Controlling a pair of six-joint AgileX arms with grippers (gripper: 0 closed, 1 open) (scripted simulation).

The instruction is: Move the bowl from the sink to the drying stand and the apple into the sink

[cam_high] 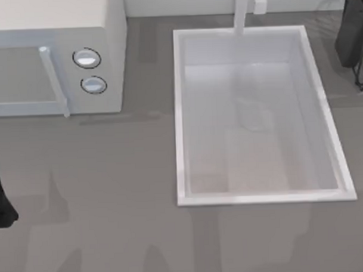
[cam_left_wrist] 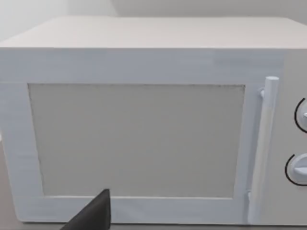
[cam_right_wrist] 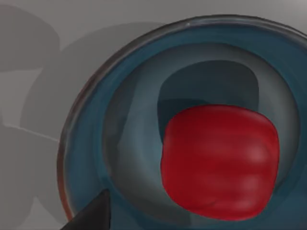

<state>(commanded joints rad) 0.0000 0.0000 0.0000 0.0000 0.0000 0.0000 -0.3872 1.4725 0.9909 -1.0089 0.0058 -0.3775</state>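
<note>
The bowl (cam_right_wrist: 96, 143) looked glazed and glossy inside, the apple (cam_right_wrist: 220, 163) waxy-smooth — while the sink (cam_high: 180, 112) and microwave (cam_left_wrist: 144, 62) seemed smooth white plastic, the table (cam_high: 111, 174) matt grey.

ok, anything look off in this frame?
Yes. In the right wrist view the apple lies inside the bowl, which rests on a grey surface, not in the sink. In the top view the sink's basin holds neither. The microwave looks normal.
</note>
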